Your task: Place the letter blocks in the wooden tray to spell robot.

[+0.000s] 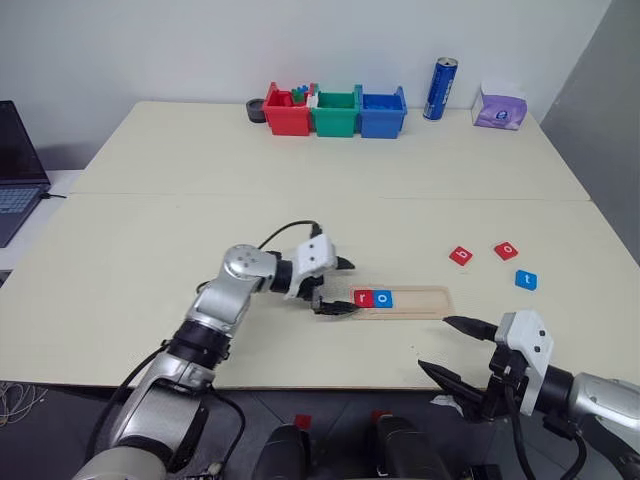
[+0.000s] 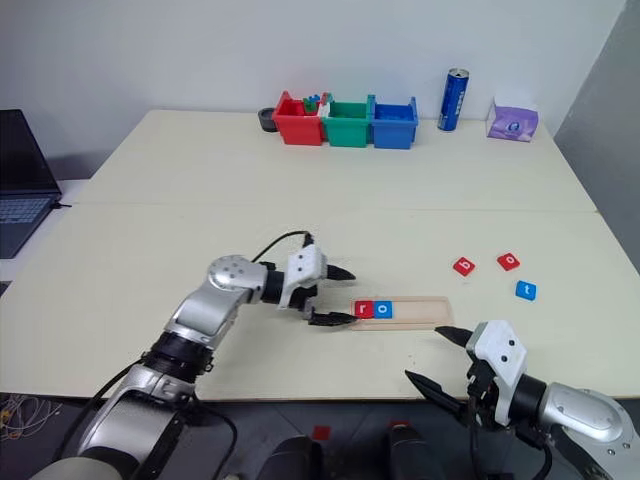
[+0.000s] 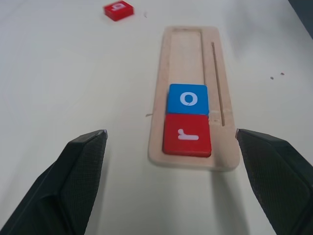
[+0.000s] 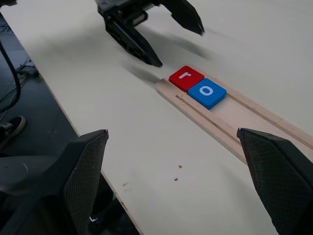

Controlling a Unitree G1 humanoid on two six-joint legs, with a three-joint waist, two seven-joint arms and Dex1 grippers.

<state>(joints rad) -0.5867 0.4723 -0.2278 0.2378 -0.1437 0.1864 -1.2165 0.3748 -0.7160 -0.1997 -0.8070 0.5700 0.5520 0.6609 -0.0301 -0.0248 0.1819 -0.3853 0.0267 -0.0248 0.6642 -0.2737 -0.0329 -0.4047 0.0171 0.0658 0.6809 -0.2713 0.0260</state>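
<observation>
The wooden tray (image 1: 425,301) lies near the table's front edge. A red "r" block (image 1: 363,297) and a blue "o" block (image 1: 384,298) sit side by side at its left end. Its other slots are bare wood (image 3: 188,49). Three loose letter blocks lie to the tray's right: a red one (image 1: 460,256), a second red one (image 1: 506,251) and a blue one (image 1: 526,280). My left gripper (image 1: 350,287) is open and empty, just left of the tray's left end, pointing along it. At the front edge, right of the tray, my right gripper (image 1: 435,343) hangs open, holding nothing.
Red (image 1: 288,115), green (image 1: 335,115) and blue (image 1: 382,115) bins stand at the back of the table, with a blue can (image 1: 440,88) and a purple pack (image 1: 499,107) to their right. A laptop (image 1: 15,170) sits at the far left.
</observation>
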